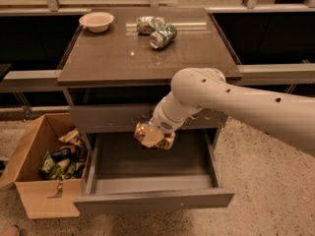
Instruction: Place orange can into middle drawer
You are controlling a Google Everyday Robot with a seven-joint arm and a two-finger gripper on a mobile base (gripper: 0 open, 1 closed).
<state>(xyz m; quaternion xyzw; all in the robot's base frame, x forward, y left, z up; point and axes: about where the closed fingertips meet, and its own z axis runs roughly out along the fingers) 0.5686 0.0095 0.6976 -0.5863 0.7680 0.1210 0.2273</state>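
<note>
The orange can (145,133), orange-gold with mottled print, is held on its side by my gripper (154,136) above the inside of the open middle drawer (152,198). The drawer is pulled out below the cabinet, its plain grey front panel facing me. The can hangs over the drawer's back half, above its floor and not touching it. My arm (236,100) reaches in from the right and hides part of the scratched upper drawer front (108,118). The gripper is shut on the can.
On the cabinet top (123,58) lie two green-and-silver cans (157,31) and a pale bowl (96,21) at the back left. An open cardboard box (42,171) with snack packets stands on the floor left of the drawer.
</note>
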